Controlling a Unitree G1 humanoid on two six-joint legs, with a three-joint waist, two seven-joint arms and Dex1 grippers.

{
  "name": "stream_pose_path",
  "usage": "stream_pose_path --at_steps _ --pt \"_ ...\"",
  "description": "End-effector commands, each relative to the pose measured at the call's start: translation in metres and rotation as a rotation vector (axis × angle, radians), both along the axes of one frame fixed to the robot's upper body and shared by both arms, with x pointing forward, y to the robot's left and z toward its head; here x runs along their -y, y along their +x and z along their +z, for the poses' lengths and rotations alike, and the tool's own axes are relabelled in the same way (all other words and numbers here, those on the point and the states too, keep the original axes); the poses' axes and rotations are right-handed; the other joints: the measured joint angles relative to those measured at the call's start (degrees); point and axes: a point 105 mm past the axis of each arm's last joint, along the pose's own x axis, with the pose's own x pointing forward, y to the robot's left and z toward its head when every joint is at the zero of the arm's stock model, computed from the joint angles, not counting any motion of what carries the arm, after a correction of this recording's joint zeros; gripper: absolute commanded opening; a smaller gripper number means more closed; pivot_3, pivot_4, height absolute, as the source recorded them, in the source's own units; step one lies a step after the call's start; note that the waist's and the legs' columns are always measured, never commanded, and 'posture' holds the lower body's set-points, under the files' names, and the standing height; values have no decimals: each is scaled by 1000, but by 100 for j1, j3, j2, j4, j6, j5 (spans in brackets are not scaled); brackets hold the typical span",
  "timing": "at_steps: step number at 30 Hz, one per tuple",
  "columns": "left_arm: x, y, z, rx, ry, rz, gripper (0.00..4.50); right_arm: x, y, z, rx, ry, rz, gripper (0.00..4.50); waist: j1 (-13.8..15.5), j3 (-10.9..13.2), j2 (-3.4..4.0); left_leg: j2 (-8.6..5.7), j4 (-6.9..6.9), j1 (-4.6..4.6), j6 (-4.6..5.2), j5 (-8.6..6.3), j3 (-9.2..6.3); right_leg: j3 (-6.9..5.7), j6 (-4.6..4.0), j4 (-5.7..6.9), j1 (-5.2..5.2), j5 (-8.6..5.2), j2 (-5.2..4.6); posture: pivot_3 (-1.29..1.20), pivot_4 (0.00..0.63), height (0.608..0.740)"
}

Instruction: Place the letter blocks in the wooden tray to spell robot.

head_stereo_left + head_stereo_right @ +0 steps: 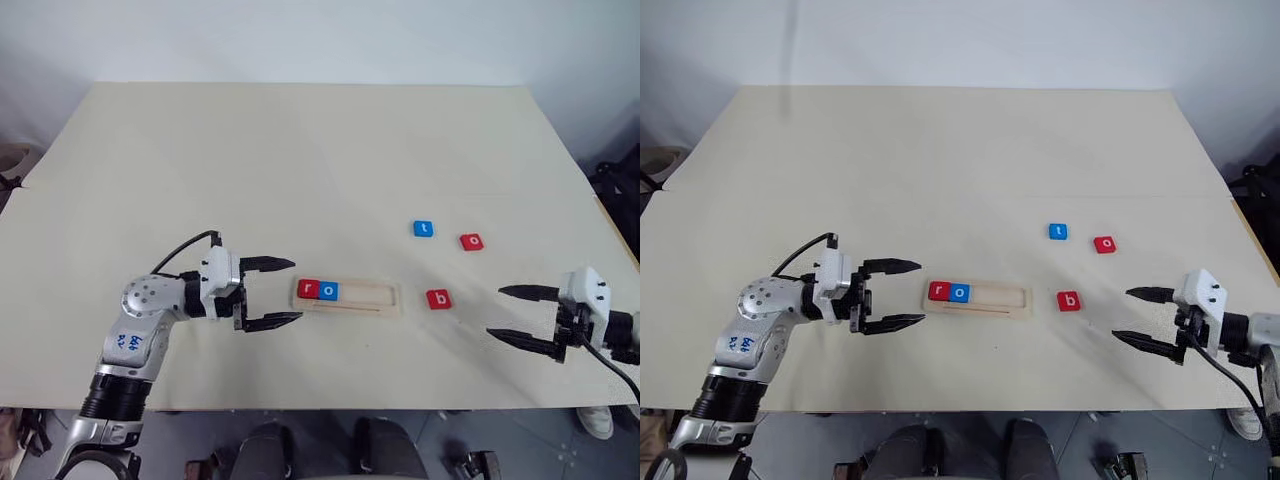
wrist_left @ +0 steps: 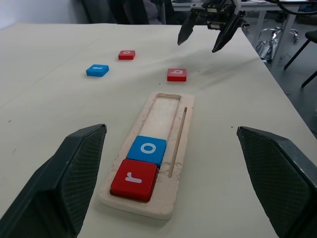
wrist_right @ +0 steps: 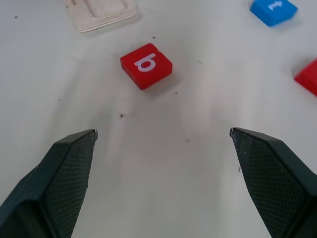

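Nearest the camera on the left, the robot's left gripper [image 1: 268, 293] lies level over the pale cream table [image 1: 300, 150], its two black fingers spread wide and empty, pointing at the left end of the long pale wooden tray [image 1: 385, 297] and stopping just short of it. Seated in that tray's recessed slot are the red rounded-square block with a white r [image 1: 308, 289] at the left end and the blue block with a white o [image 1: 328, 291] touching it; the other three places of the slot are bare.

Just right of the tray, apart from it, rests the red block with a white b [image 1: 438, 298]. Farther back lie the blue block with a white t [image 1: 423, 229] and, beside it, the red block with a white o [image 1: 471, 241].

At the right edge, the right gripper [image 1: 526, 314] hangs low over the table, tilted slightly down toward the b, fingers wide apart and holding nothing.

With r and o placed, the step in hand looks to be fetching the b. That would call for the right gripper to reach in toward the tile, straddle it, close on its sides, and set it flat beside the blue o.
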Motion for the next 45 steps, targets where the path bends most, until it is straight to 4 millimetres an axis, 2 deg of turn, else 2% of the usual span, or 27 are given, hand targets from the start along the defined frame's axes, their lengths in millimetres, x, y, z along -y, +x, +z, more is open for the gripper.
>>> stream_pose_path --at_steps 1,2,6,8,14,21,24,29,32,35,38,45 --pt "0 -5 11 44 -19 0 4500 -11 7 8 11 -47 100 4479 -9 0 0 2 0 0 -1 0 -1 0 -1 0 -1 0 3 0 150 740" --pt "0 -5 11 44 -19 0 4500 -13 9 9 12 -51 112 4479 1 1 1 2 0 0 -1 1 -2 0 -1 2 -2 0 2 0 150 740" --pt "3 -7 12 47 -26 -7 4500 -42 24 11 -75 -81 265 4479 3 1 2 0 3 -1 -1 1 -1 0 -1 4 0 0 -2 0 150 740" --pt "7 -9 11 41 -29 -25 4500 -48 30 7 -100 -119 307 4479 11 1 2 0 4 -1 -1 1 -2 0 -2 4 -2 0 -1 0 150 740" --pt "14 -13 16 57 -32 -41 4500 -51 42 -6 -160 -240 338 4479 25 1 2 -4 4 -13 -1 0 1 -12 -1 -3 0 0 -6 0 150 740" --pt "9 -16 15 61 -34 -5 4500 -59 45 -10 -142 -237 371 4479 2 2 3 1 4 -7 -3 2 1 -10 -2 3 1 0 -2 0 150 740" --pt "9 -15 15 63 -37 0 4500 -61 48 -11 -135 -228 368 3879 2 1 3 1 4 -7 -3 2 0 -10 -2 4 1 0 -1 0 150 740" --pt "11 -13 15 65 -40 0 4500 -62 49 -11 -119 -227 366 2267 1 1 3 1 4 -6 -3 2 0 -9 -2 5 1 0 -2 0 150 740" --pt "9 -12 14 64 -37 1 4500 -65 51 -2 -82 -211 365 1645 2 1 3 1 5 -6 -3 2 0 -9 -2 6 1 0 -2 0 150 740" --pt "4 -9 13 67 -32 14 4500 -78 52 16 -59 -154 388 1645 4 2 3 1 5 -7 -3 2 0 -9 -2 7 -1 0 -2 0 150 740" --pt "-1 -7 10 66 -24 28 4500 -105 53 35 -47 -102 414 1645 -10 2 4 3 5 -7 -3 2 -8 -5 -2 12 -7 0 -1 0 150 740" --pt "-7 -9 3 51 -5 35 4500 -178 47 48 -71 -39 469 1645 6 2 5 2 4 -10 -3 2 -15 -4 -4 17 -12 0 -4 0 150 740"
